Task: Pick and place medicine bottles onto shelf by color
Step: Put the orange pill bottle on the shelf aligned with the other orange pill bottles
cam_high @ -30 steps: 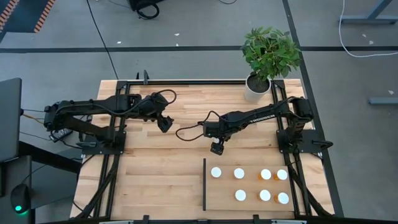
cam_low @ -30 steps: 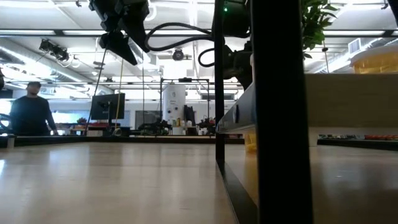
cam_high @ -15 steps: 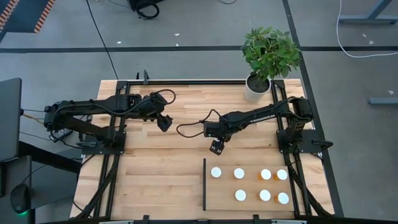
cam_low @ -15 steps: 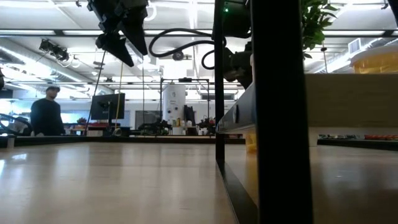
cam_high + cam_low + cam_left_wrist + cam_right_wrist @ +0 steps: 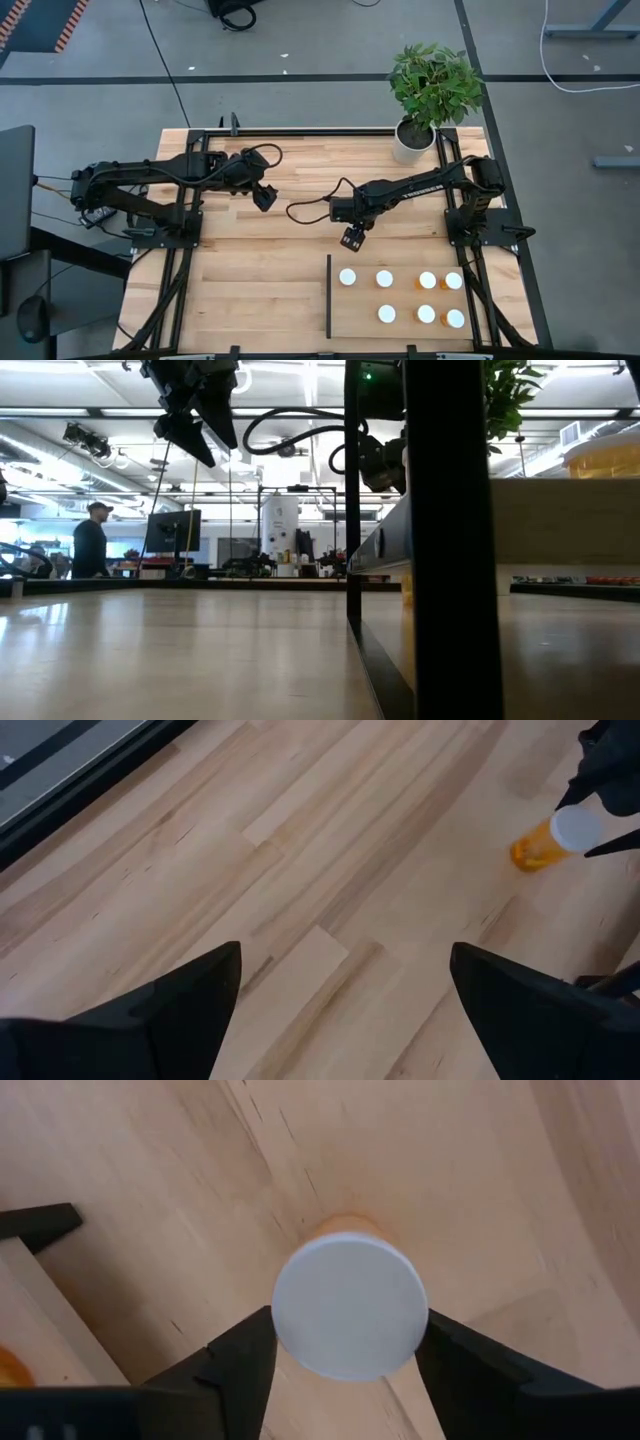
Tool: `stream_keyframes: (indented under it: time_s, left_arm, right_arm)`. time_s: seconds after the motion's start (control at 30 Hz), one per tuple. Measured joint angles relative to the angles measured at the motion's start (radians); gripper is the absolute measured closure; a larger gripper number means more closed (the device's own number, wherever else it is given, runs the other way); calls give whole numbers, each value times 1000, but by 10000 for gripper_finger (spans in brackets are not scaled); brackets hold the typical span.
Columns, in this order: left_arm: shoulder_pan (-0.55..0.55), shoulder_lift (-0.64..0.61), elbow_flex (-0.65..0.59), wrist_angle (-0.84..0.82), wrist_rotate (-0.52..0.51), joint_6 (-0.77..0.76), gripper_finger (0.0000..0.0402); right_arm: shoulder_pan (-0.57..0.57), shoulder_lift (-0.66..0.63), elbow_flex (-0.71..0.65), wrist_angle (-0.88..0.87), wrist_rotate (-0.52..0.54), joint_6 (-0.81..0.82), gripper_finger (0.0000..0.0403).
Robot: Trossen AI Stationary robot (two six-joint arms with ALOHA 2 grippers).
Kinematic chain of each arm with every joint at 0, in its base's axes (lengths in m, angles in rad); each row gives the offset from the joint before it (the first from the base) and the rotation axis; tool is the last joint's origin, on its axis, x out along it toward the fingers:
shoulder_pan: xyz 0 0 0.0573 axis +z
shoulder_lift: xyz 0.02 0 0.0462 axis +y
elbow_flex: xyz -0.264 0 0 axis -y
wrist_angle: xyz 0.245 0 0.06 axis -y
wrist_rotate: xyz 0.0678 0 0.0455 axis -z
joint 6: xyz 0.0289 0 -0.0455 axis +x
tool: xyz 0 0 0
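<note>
Orange bottle (image 5: 349, 1317) in right gripper (image 5: 345, 1355), above tabletop (image 5: 480, 1200)

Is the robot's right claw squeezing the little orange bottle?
Yes, shut on it. In the right wrist view the right end effector has both fingers pressed against the white cap of the orange bottle.

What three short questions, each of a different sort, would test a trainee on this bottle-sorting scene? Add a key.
1. True or false: the right gripper holds an orange bottle with a white cap.
2. How many bottles stand on the shelf in the high view?
A) five B) seven C) nine
3. Fill in: the left gripper is ____ and holds nothing.

Key:
1. True. Its fingers press the cap from both sides.
2. B. Seven white caps show, four in the far row, three in the near row.
3. Open.
</note>
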Motion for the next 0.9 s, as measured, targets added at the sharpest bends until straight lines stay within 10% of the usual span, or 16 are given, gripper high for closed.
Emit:
stream_keyframes:
  time_s: [0.5,0.9]
  left_arm:
    - [0,0,0,0,0,-6,37]
    - [0,1,0,2,-19,2,37]
  right_arm:
    - [0,0,46,-19,0,-1,178]
    - [78,0,367,-434,0,1,178]
